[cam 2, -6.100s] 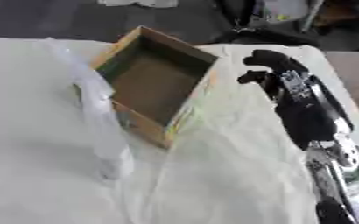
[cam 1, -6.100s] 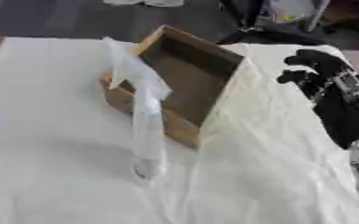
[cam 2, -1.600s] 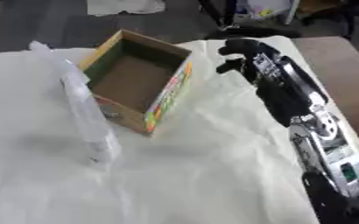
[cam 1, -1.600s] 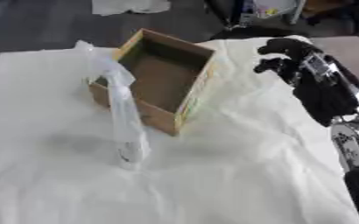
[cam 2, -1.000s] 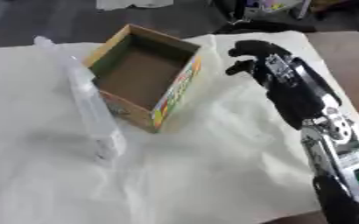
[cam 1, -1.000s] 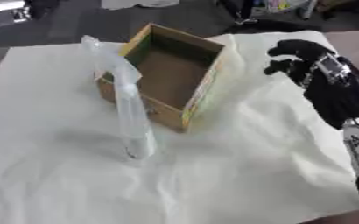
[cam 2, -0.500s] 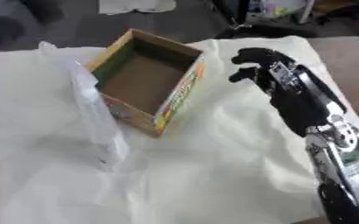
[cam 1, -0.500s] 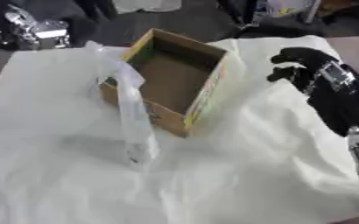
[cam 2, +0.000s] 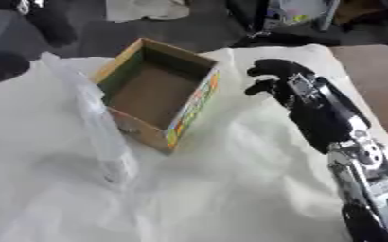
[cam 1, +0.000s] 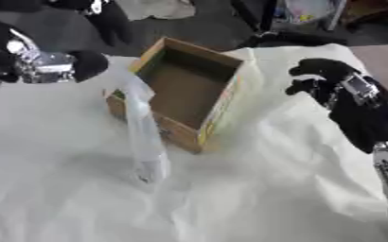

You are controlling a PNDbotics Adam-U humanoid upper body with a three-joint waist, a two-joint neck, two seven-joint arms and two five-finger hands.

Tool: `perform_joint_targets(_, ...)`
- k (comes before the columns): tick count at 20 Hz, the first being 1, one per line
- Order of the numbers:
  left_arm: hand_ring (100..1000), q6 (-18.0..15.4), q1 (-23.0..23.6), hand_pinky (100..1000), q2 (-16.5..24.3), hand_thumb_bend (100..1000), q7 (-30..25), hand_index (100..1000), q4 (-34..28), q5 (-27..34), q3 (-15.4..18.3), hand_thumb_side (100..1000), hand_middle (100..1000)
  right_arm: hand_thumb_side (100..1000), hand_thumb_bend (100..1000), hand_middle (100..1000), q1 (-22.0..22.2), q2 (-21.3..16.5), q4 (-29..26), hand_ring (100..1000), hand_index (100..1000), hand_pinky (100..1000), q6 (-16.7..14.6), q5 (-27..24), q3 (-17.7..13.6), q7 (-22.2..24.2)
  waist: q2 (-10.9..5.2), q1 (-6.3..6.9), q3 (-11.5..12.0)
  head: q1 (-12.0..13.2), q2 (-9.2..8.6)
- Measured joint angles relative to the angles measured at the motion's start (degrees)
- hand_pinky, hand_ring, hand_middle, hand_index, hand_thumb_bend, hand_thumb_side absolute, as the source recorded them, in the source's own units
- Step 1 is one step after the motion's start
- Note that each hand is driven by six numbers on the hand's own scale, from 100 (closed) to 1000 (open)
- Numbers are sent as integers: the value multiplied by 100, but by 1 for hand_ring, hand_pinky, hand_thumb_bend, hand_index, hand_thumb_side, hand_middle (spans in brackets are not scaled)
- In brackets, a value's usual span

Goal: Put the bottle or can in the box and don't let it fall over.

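A lab or workshop: a table (cam 1: 255, 189) draped in wrinkled white cloth, dark floor beyond, cluttered gear (cam 1: 301, 12) at the far edge.

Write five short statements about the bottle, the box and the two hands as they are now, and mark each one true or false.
1. The clear bottle stands on the white cloth, outside the box. True.
2. The box holds a can. False: nothing shows inside it.
3. The right hand holds the bottle. False: it hangs to the right of the box with curled fingers, holding nothing.
4. The left hand shows at the upper left, beside the bottle's top. True.
5. The box lies tipped on its side. False: it sits with its opening up.
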Motion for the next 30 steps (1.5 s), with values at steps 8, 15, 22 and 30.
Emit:
perform_joint_targets(8, 812, -197, -74, 938, -118, 259, -6, 892, 11, -292, -86, 438, 818, 746, 100, 750, 0, 19, 0, 681, 799, 977, 8, 0, 10, 15, 0, 13, -118, 11, 0)
perform_joint_targets(15, 800, -259, -77, 927, -202, 225, -7, 892, 165, -500, -154, 421, 806, 757, 100, 749, -2, 23, 0, 679, 799, 978, 29, 0, 10, 37, 38, 25, -154, 41, 0)
perform_joint_targets(22, 800, -308, -40, 923, -249, 199, -8, 886, 296, -764, -218, 391, 804, 763, 100, 749, -4, 26, 1, 679, 799, 980, 41, 33, 10, 59, 115, 28, -183, 70, 0)
perform_joint_targets(30, 816, -327, 12, 936, -249, 199, -9, 883, 430, -830, -280, 398, 816, 766, 100, 750, -21, 28, 1, 679, 800, 981, 37, 76, 11, 87, 160, 30, -183, 121, 0)
